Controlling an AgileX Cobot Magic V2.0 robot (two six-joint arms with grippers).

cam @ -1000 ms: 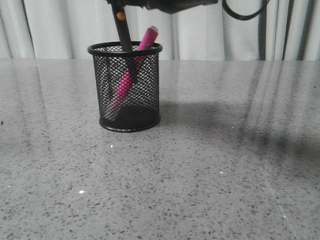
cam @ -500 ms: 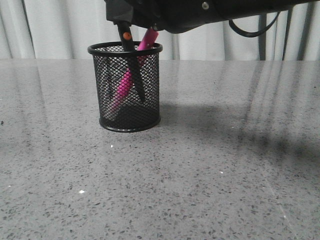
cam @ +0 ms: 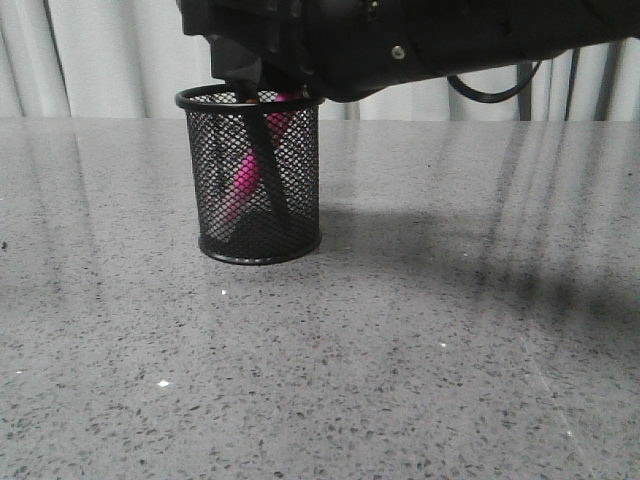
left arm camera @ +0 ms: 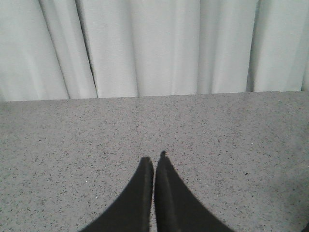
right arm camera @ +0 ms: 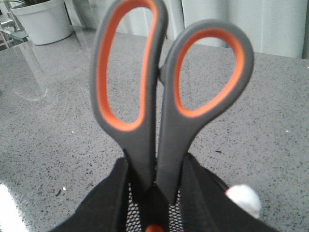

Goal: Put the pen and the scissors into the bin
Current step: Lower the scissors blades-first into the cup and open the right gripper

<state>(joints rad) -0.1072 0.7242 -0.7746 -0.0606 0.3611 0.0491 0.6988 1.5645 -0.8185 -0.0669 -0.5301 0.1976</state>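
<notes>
While the bare grey table [cam: 330, 380] lies nearest me, the wire cup [cam: 250, 175] stands further back on it, and everything of the job gathers there. Inside the cup the pink pen [cam: 243, 172] leans, its white tip [right arm camera: 244, 199] showing just beside the right gripper [right arm camera: 154, 193]. That gripper hangs right over the cup's rim, its fingers [right arm camera: 108, 200] narrowed on the scissors [right arm camera: 161, 96] just below the handle loops; the blades [cam: 268, 170] reach down inside the mesh, almost to the base.

Trouble could come on letting go: if the blade tips are not yet resting, the scissors would drop, knock the pen, or tip the light cup. A sideways pull with the blades inside could drag the cup over.

Away from the cup, the left gripper [left arm camera: 154, 162] hovers over bare table, fingers pressed together and holding nothing.

From the front, the arm's dark bulk covers the handles and the pen's top, so whether the blades touch bottom is unclear. Curtains [left arm camera: 154, 48] close off the back.
</notes>
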